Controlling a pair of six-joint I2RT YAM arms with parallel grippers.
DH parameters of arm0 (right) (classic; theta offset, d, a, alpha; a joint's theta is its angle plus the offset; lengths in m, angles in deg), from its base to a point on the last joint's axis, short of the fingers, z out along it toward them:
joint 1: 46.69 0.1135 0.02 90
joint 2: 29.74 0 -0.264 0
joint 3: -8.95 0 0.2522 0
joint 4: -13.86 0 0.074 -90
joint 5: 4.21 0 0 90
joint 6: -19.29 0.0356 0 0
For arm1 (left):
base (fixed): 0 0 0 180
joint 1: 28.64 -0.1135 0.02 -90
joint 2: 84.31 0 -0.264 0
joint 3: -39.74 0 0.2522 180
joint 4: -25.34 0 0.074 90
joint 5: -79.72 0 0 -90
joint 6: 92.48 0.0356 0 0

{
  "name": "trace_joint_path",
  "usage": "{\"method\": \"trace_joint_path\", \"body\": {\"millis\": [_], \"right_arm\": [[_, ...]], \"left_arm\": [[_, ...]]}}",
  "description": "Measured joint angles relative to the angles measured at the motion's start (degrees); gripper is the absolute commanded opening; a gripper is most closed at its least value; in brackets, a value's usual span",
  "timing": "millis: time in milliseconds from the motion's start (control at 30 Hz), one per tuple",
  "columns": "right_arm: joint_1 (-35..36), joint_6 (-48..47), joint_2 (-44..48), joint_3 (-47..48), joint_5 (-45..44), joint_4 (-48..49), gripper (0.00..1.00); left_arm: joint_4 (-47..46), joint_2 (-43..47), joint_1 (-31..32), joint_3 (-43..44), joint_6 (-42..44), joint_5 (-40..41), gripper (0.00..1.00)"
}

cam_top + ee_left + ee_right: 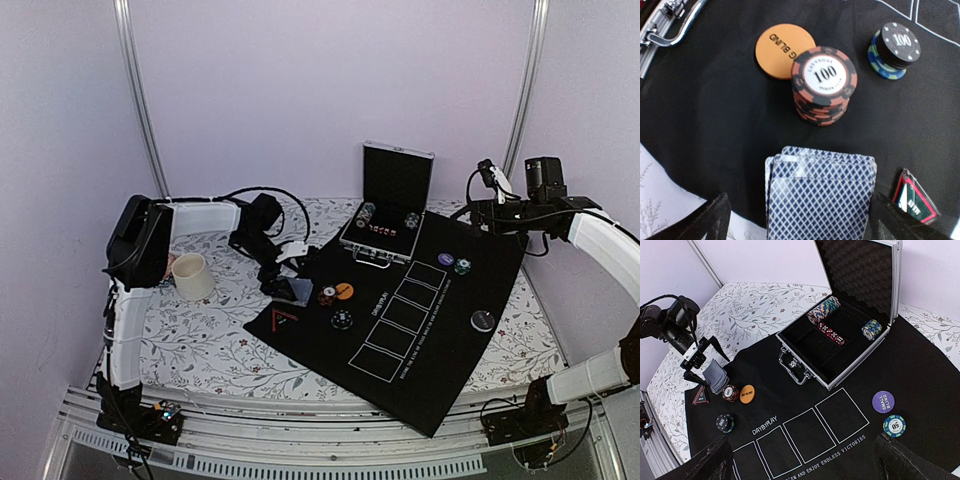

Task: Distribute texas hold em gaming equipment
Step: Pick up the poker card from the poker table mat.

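Left gripper (pixel 802 222) released, jaws wide, either side of the card deck (pixel 820 195), lower centre. Right gripper (pixel 802 465) released, right side, above black mat (pixel 920 370).

Floral table (pixel 200 330) — black mat (pixel 440 350), cream cup (pixel 192 276)

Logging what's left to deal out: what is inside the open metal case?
Inside the case: a row of chips on edge, red dice, and a short chip stack. Other slots look bare. Anything beneath the chips is covered.
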Motion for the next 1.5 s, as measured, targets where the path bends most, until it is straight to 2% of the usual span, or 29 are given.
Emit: {"method": "trace_joint_path", "body": {"millis": [300, 633, 967, 1333, 1500], "right_arm": [[0.0, 0.0, -0.02, 0.0, 0.22, -0.55, 0.99], [0.0, 0.0, -0.02, -0.04, 0.31, -1.27, 0.99], [0.0, 0.0, -0.02, -0.04, 1.25, -1.86, 0.99], [0.0, -0.02, -0.02, -0.04, 1.49, -2.1, 0.99], [0.0, -0.02, -0.02, -0.04, 1.49, -2.12, 0.99]], "left_arm": [[0.42, 0.02, 0.02, 4.28, -0.87, -0.59, 0.98], [1.16, 1.03, 0.02, -0.52, 0.26, 2.38, 0.98], [-0.7, 1.05, 0.07, -1.6, 0.07, 4.66, 0.98], [-1.11, 1.03, 1.46, -2.1, 0.26, 5.79, 0.94], [-1.44, 1.03, 2.16, -2.99, 0.52, 8.11, 0.86]]}}
